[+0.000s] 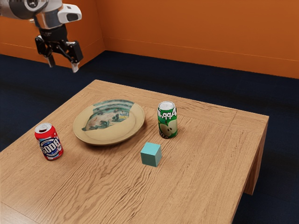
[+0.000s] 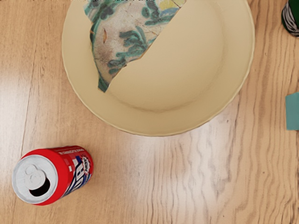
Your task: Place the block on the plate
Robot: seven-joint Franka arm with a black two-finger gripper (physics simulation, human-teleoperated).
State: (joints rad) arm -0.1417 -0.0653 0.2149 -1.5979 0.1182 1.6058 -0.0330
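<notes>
High above the table's far left edge in the exterior view, my gripper point(image 1: 63, 66) hangs open, its two fingertips apart with nothing between them. The teal block point(image 1: 151, 154) rests on the wood, off the plate, on the exterior view's right of it. The wide cream plate point(image 1: 110, 136) with a green painted patch lies flat and bears nothing. In the wrist view the plate point(image 2: 187, 88) is large, and part of the block point(image 2: 293, 112) shows at the picture's border.
A green apple soda can point(image 1: 167, 120) stands behind the block, near the plate. The red soda can point(image 1: 49, 142) stands upright on the plate's other side. The wooden table point(image 1: 201, 186) ends at the exterior view's right.
</notes>
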